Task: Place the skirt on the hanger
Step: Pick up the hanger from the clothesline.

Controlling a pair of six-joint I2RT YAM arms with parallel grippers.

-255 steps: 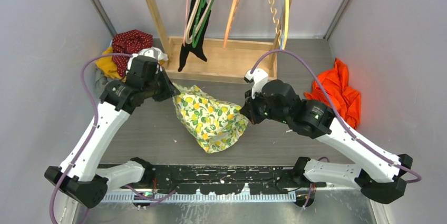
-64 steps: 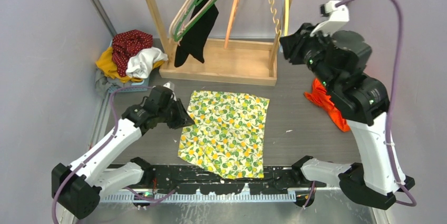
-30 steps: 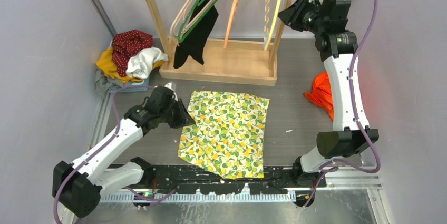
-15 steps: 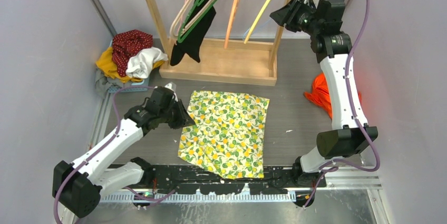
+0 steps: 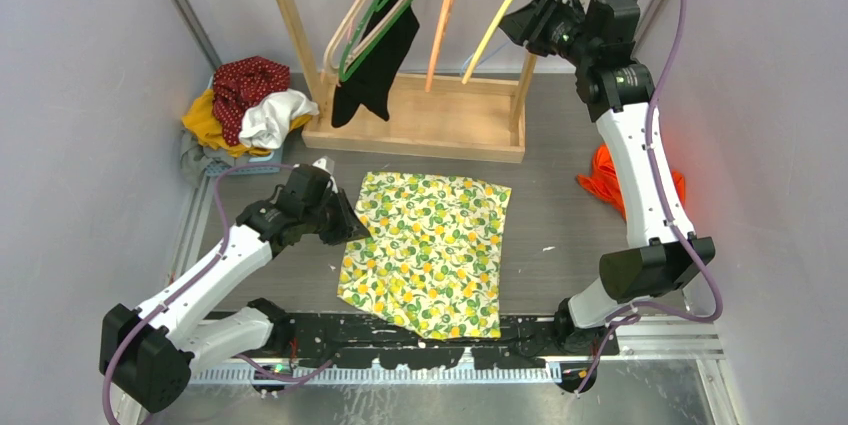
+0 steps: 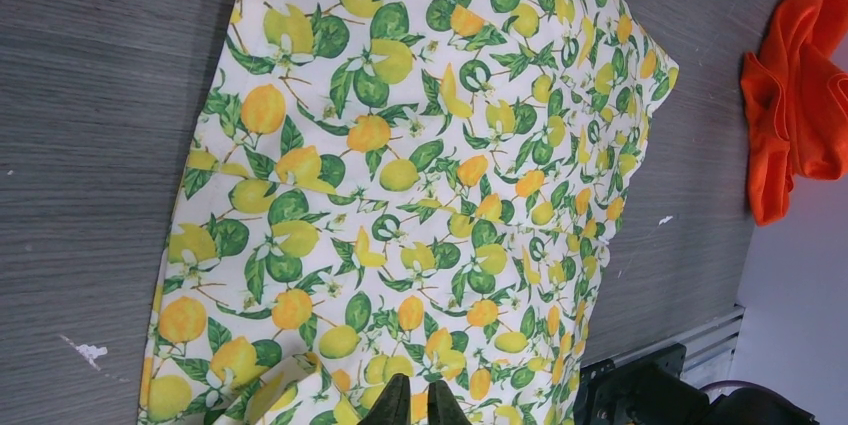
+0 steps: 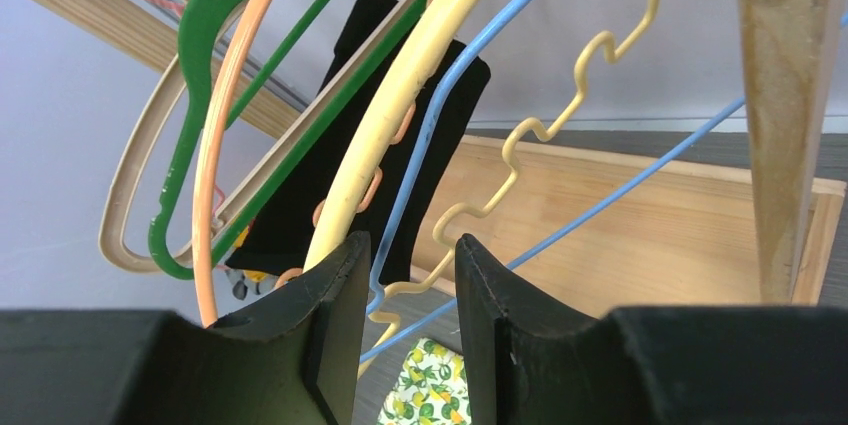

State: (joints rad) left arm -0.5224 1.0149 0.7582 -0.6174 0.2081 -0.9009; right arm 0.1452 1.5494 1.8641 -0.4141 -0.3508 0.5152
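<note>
Skirt (image 5: 430,245): thin lemon-print cloth, lying flat as a rough rectangle on the grey wood-grain table (image 5: 560,205).
Left gripper (image 6: 410,407): hovering above the skirt's left edge, jaws nearly closed and empty.
Right gripper (image 7: 410,245): hovering high at the wooden rack (image 5: 420,120), well apart from the skirt, jaws standing apart; a thick rounded yellow hanger (image 7: 400,95) is leaning against one finger.
Count: one skirt, two grippers, at least six hangers showing.

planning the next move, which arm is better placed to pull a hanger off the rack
Right: the right gripper is up at the rack, jaws at the yellow hanger; the left gripper is low, empty above the skirt's edge.
</note>
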